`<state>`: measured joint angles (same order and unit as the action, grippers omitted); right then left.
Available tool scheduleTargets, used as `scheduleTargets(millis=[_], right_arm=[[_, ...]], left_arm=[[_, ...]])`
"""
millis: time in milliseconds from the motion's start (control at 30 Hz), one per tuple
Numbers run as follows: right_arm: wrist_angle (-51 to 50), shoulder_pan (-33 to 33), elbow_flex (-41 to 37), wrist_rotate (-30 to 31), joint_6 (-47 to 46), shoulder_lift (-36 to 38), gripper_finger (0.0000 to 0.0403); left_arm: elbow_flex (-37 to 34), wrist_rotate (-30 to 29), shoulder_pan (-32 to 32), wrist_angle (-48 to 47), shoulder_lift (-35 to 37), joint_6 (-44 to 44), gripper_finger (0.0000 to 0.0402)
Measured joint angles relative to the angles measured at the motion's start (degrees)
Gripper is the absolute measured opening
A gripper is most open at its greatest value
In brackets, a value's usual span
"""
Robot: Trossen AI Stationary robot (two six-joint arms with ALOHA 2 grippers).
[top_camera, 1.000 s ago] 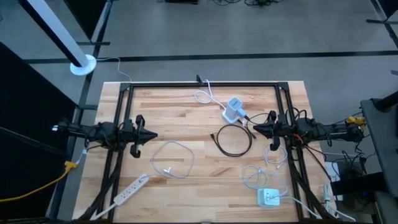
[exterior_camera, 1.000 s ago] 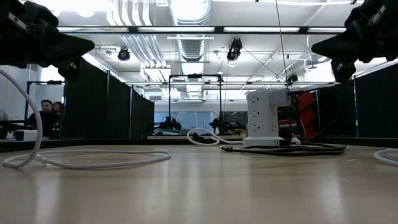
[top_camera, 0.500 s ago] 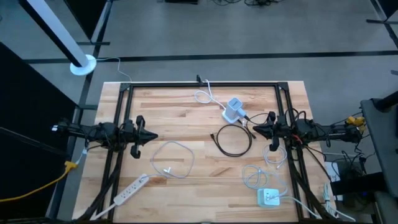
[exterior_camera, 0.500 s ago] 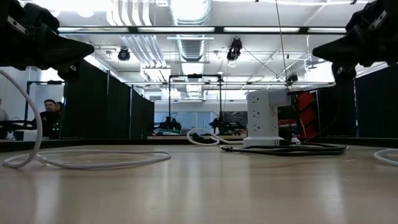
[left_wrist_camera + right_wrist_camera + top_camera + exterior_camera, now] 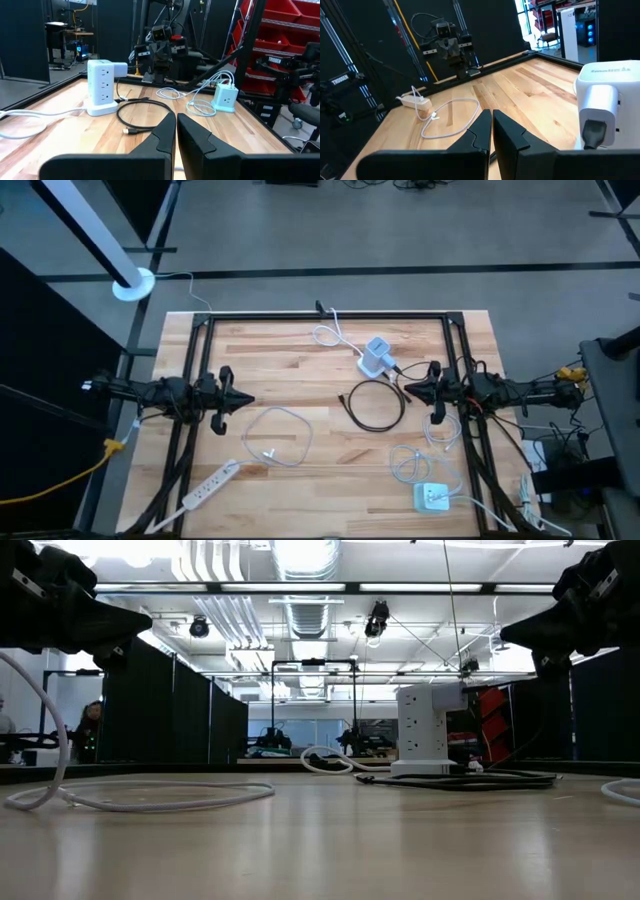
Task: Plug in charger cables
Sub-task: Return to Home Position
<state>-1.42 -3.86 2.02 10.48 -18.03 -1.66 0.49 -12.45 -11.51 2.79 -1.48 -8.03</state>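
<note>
A black charger cable (image 5: 375, 402) lies in a loose loop on the wooden table at mid-right; it also shows in the left wrist view (image 5: 145, 112). A white cable loop (image 5: 278, 435) lies at mid-left, seen too in the right wrist view (image 5: 447, 117). More white cables (image 5: 430, 442) lie near the right side. My left gripper (image 5: 245, 397) hovers shut at the table's left, pointing level toward the middle (image 5: 176, 125). My right gripper (image 5: 405, 390) hovers shut at the right, just beside the black loop (image 5: 491, 122). Neither touches anything.
A white socket tower (image 5: 376, 357) stands upright at the far middle with a cord plugged in. A white power strip (image 5: 210, 485) lies at the near left. A small white charger block (image 5: 432, 498) sits at the near right. A black frame (image 5: 320, 317) borders the table.
</note>
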Motion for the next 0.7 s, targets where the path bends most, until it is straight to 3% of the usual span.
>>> scheduleTargets(millis=[700], right_arm=[[0.01,0.0,-0.02,0.0,0.01,-0.32,0.0]], left_arm=[[0.0,-0.01,0.0,0.08,-1.11,0.0,0.0004]])
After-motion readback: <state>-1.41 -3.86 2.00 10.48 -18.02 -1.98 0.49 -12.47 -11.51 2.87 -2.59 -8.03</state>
